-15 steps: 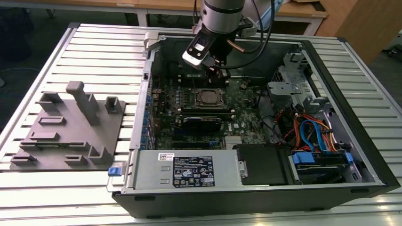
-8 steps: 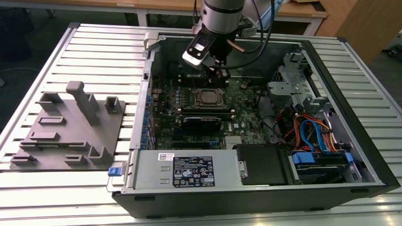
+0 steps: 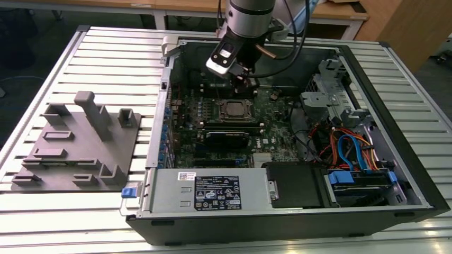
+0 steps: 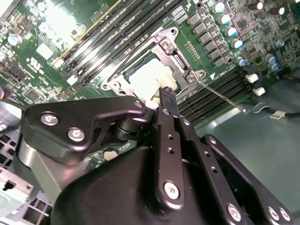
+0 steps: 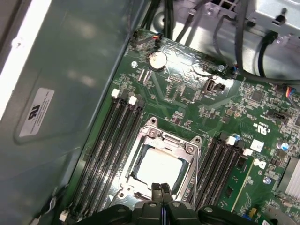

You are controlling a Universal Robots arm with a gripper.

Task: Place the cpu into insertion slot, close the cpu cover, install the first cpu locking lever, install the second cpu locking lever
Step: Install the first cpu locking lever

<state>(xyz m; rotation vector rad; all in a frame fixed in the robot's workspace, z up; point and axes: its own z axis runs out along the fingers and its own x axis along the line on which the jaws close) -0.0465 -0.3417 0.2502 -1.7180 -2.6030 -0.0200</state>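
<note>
Black fingers (image 5: 156, 191) are pressed together, nothing pinched, with the tips right at the edge of the thin square silver metal cpu cover (image 5: 187, 161). It's lying flat on the black-and-silver square insertion slot (image 3: 221, 111). The small flat silvery cpu (image 5: 159, 166) sits inside and shows through the window. A thin metal lever (image 4: 219, 96) pokes out across the long black memory slots (image 4: 220, 89).
</note>
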